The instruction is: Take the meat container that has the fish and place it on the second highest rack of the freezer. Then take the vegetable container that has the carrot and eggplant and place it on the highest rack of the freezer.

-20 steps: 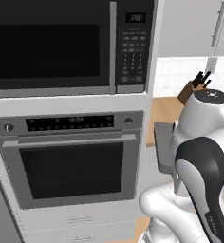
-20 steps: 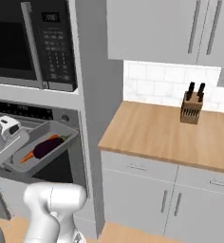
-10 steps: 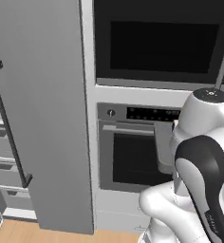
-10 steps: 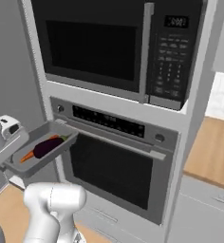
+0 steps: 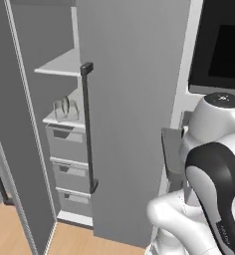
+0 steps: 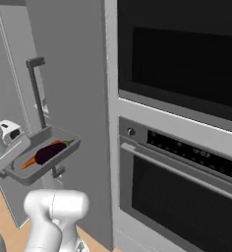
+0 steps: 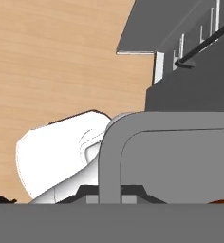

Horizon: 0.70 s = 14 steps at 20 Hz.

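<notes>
While carried, grey tray [image 6: 64,152] holding carrot [image 6: 28,162], eggplant [image 6: 49,152]

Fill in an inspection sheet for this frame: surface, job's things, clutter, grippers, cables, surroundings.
Surface: wooden floor; no counter seen.
Job's things: grey tray held aloft carrying eggplant and carrot; freezer door open, highest rack bare, a clear container on the shelf below.
Clutter: nothing seen.
Grippers: gripper shut on the tray's rim.
Cables: nothing seen.
Surroundings: black-glass oven, microwave above it.

One carrot [image 6: 28,162], one eggplant [image 6: 49,152]
</notes>
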Tool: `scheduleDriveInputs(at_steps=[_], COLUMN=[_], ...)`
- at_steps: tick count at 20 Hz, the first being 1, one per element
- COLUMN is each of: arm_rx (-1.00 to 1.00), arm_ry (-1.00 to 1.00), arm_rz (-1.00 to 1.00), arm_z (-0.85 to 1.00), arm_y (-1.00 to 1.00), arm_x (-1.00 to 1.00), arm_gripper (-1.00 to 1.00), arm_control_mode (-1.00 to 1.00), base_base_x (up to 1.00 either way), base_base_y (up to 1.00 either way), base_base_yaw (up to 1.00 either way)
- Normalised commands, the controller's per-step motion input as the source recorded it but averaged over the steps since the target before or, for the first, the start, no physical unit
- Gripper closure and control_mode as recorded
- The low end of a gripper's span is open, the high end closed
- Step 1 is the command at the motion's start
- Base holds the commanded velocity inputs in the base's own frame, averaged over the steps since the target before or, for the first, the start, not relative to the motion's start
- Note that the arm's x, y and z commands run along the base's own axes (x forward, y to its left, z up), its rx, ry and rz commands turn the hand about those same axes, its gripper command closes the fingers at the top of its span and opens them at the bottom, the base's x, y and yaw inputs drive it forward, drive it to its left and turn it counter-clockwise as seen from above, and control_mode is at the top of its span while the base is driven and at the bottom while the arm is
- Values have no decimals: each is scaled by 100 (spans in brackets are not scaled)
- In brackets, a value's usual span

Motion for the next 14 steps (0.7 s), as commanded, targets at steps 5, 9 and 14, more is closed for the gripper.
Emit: scheduleDriveInputs(at_steps=[5,9,14], arm_rx=[0,0,0], arm_ry=[0,0,0], arm_rz=[0,0,0], arm_z=[0,0,0], arm_y=[0,0,0], arm_x=[0,0,0], arm_gripper=[100,100,100], arm_control_mode=[100,100,100], base_base_x=[-2,2,13], base_base_y=[88,93,85], base_base_yaw=[-26,-36,-30])
